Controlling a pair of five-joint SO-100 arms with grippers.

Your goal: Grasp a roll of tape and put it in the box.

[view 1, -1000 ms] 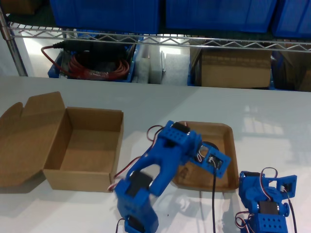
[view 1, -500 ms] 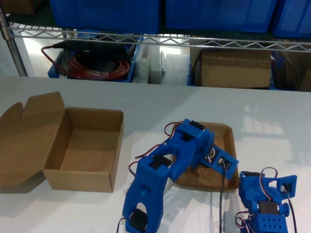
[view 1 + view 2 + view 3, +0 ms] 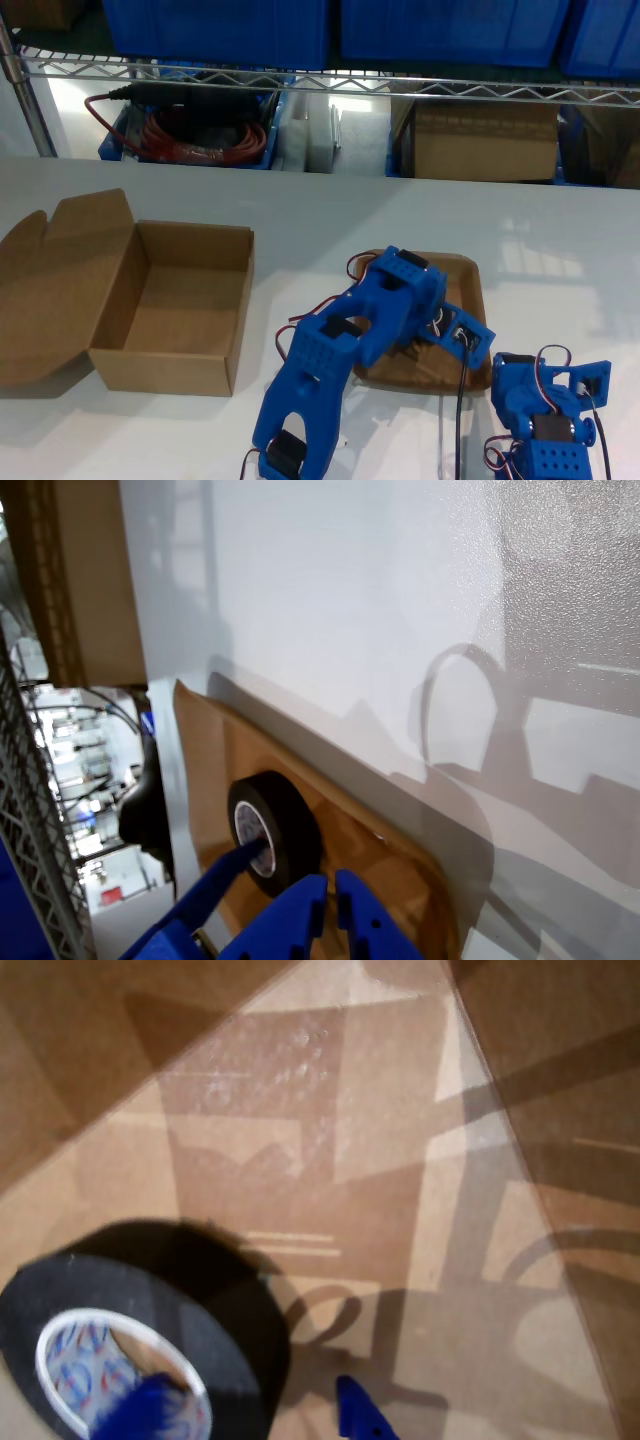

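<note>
The black roll of tape [image 3: 230, 1320] with its pale core lies flat in a shallow brown tray [image 3: 330, 1160]. My second gripper [image 3: 255, 1410] is open astride the roll's wall, one fingertip [image 3: 150, 1405] inside the core and the other outside. In the exterior view this gripper [image 3: 440, 330] reaches down into the tray [image 3: 475, 290] and hides most of the roll. The box [image 3: 240, 300] stands open on the exterior view's left, lid flap folded back. My first gripper [image 3: 330, 910] looks shut and empty, away from the roll of tape [image 3: 290, 830]; it [image 3: 595, 378] sits parked at the exterior view's lower right.
A wire shelf [image 3: 320, 85] runs behind the white table [image 3: 320, 210], holding blue bins, red cables [image 3: 200, 140] and a cardboard carton [image 3: 485, 140]. Bare table lies between the box and the tray.
The second arm has swung toward the exterior view's right and lowered into the tray, covering the roll. The parked arm and the box have not moved.
</note>
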